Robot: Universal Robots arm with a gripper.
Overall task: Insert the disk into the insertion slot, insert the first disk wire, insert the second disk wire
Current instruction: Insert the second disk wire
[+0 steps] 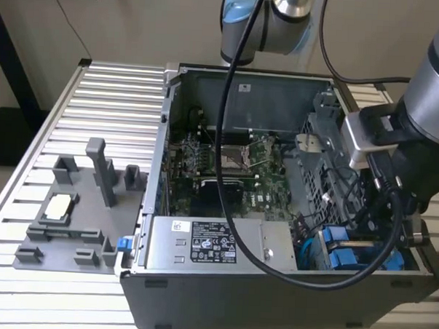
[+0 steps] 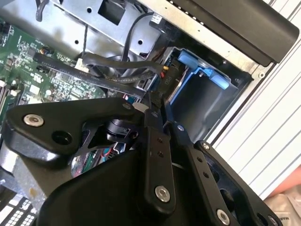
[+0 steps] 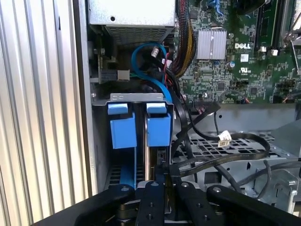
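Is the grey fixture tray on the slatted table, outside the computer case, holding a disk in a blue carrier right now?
No. In the exterior view the grey fixture tray carries only a small pale block; the blue carriers sit inside the computer case.

One open computer case [image 1: 272, 283], two blue drive carriers [image 3: 123, 129] [image 3: 158, 127] — one grey fixture plate [image 1: 64, 223], one motherboard [image 1: 234, 172]

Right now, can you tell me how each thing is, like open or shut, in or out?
Computer case: side open, inside showing.
Gripper: shut, fingertips down by the blue carriers.
Disk: standing in the insertion slot, blue tab up.
Insertion slot: filled.
Other blue carrier: seated beside the disk.
Blue cable: looped above the cage.
Grey fixture: lying on the table outside.
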